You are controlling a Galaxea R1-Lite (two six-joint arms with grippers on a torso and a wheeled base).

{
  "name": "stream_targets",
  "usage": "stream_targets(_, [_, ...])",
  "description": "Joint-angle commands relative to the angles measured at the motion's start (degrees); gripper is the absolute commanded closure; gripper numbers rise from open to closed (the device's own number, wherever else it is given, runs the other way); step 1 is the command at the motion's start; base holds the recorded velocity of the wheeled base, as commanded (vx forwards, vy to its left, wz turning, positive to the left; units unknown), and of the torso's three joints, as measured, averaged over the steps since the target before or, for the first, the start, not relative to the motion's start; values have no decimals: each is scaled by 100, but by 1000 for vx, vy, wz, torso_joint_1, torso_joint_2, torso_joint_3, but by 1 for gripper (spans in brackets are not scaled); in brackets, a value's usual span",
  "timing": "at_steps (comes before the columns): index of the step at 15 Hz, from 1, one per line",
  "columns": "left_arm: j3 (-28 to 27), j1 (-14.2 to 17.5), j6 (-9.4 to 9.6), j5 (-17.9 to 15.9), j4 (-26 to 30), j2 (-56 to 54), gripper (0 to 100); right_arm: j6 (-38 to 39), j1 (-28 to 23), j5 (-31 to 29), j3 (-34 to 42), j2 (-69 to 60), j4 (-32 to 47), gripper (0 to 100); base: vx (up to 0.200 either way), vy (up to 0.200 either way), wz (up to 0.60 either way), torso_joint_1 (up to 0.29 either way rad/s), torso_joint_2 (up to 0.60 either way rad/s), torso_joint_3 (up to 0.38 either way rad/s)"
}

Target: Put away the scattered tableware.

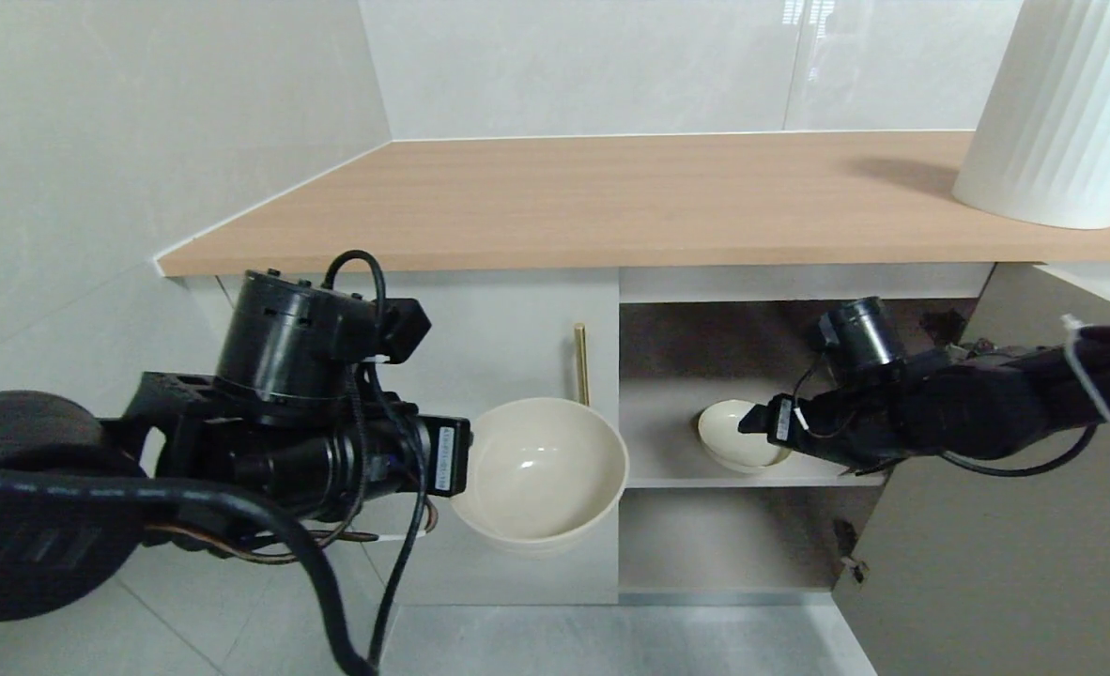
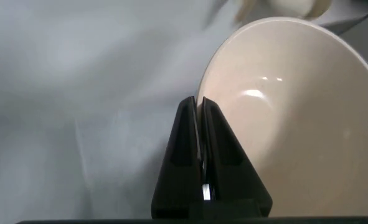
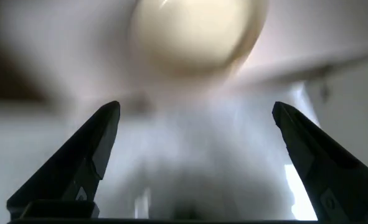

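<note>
My left gripper point(image 1: 461, 457) is shut on the rim of a large cream bowl point(image 1: 543, 476), held in the air in front of the closed left cabinet door. In the left wrist view its fingers point(image 2: 190, 134) pinch the bowl point(image 2: 289, 118) at its edge. A smaller cream bowl point(image 1: 736, 435) sits on the shelf point(image 1: 668, 465) inside the open right cabinet. My right gripper point(image 1: 752, 420) is just in front of that bowl. In the right wrist view the gripper point(image 3: 196, 140) is open, with the small bowl point(image 3: 196, 34) lying beyond the fingertips, not between them.
A wooden countertop point(image 1: 611, 197) runs above the cabinets, with a white ribbed container point(image 1: 1062, 113) at its right end. The closed left door has a brass handle point(image 1: 581, 361). The open cabinet door point(image 1: 987, 526) stands at the right. Tiled floor point(image 1: 611, 638) lies below.
</note>
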Motion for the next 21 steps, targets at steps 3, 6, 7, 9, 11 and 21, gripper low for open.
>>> stream_targets(3, [-285, -467, 104, 199, -244, 735, 100, -797, 838, 526, 220, -2328, 1960, 0, 0, 0, 0, 0, 0, 0])
stream_targets(6, [-302, -784, 183, 287, -305, 1192, 100, -797, 1251, 535, 229, -2512, 2145, 0, 0, 0, 0, 0, 0, 0])
stream_targets(7, [-293, -889, 174, 375, -358, 1288, 100, -788, 1357, 526, 229, -2468, 2163, 0, 0, 0, 0, 0, 0, 0])
stream_targets(9, [-293, -1083, 148, 920, -744, 1614, 100, -788, 1568, 499, 220, -2249, 2365, 0, 0, 0, 0, 0, 0, 0])
stream_targets(11, [-276, -1214, 148, 1113, -955, 1622, 100, -753, 1717, 508, 229, -1994, 2365, 0, 0, 0, 0, 0, 0, 0])
stream_targets(21, [-241, -1584, -186, 1140, -955, 1288, 100, -454, 1744, 482, 211, -1106, 1916, 0, 0, 0, 0, 0, 0, 0])
